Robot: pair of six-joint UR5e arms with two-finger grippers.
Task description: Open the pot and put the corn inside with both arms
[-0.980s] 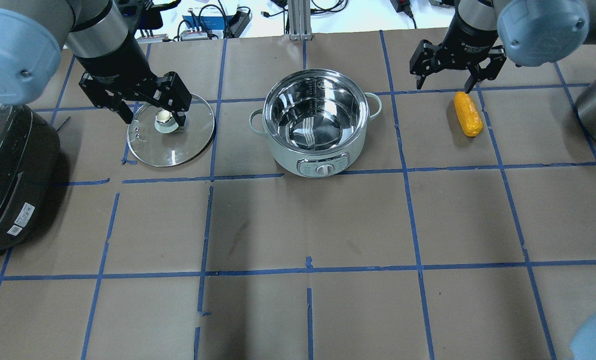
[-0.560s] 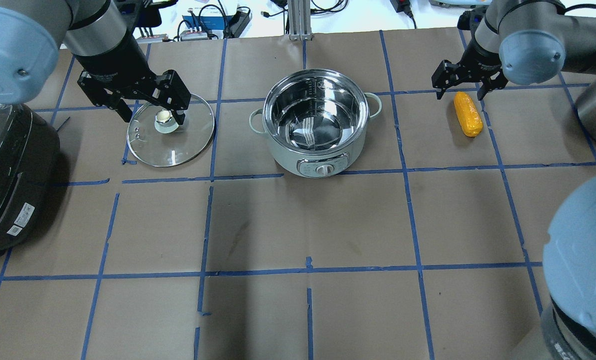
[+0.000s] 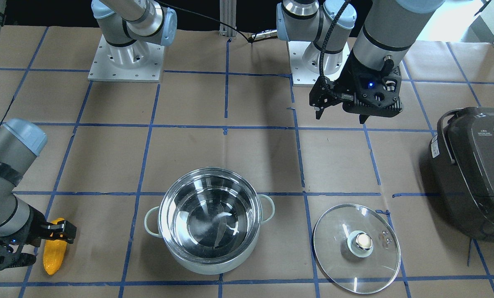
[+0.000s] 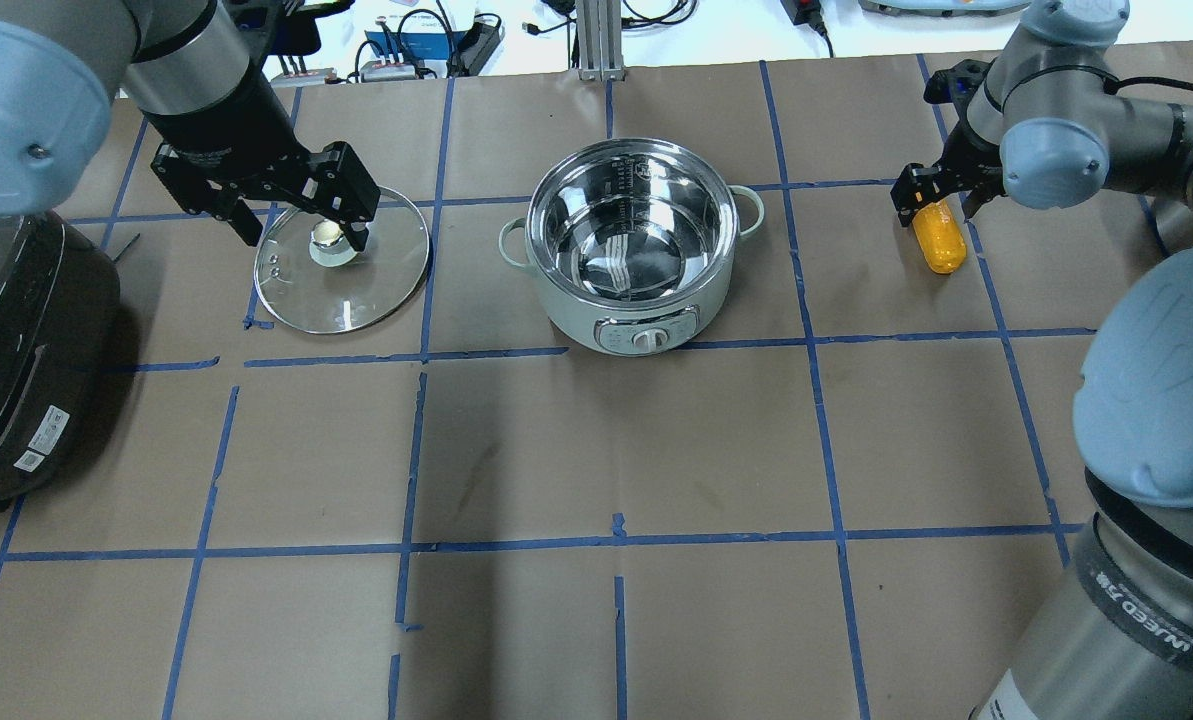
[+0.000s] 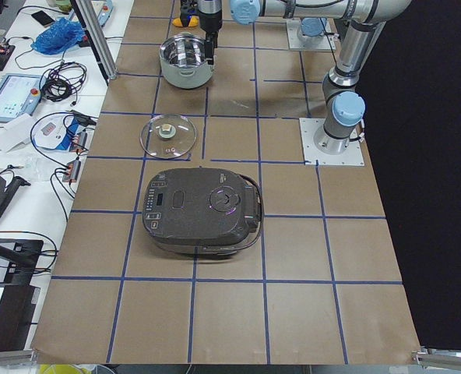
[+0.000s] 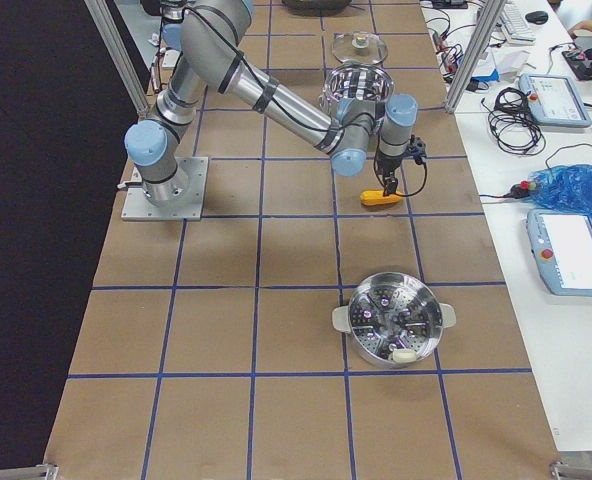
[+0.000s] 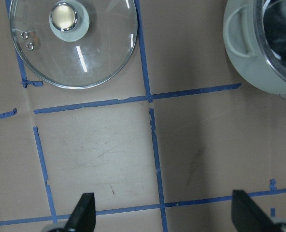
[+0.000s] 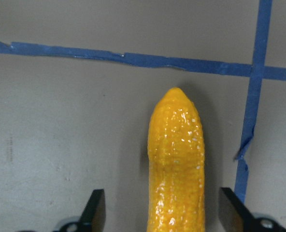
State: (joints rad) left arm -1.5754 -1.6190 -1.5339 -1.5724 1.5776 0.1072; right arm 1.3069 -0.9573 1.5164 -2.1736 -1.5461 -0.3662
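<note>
Dark grey, the rice cooker [image 4: 16, 350] sits at the left edge. Beside it the left gripper [image 4: 306, 238] hangs above bare table on the robot's side of the glass lid [image 4: 356, 290], fingers wide apart and holding nothing, about where it was a moment ago. The lid lies flat on the brown paper [image 4: 656, 450], knob [image 4: 328, 233] up, left of the open pot [image 4: 646, 310]. Right of the pot the corn [image 4: 941, 245] lies on the table, long axis running away from the robot, tapered tip toward the far tape line [image 4: 856, 184]. The right gripper [image 4: 934, 208] has dropped lower since the earlier frame and now straddles the corn, fingers spread either side, not touching it.
</note>
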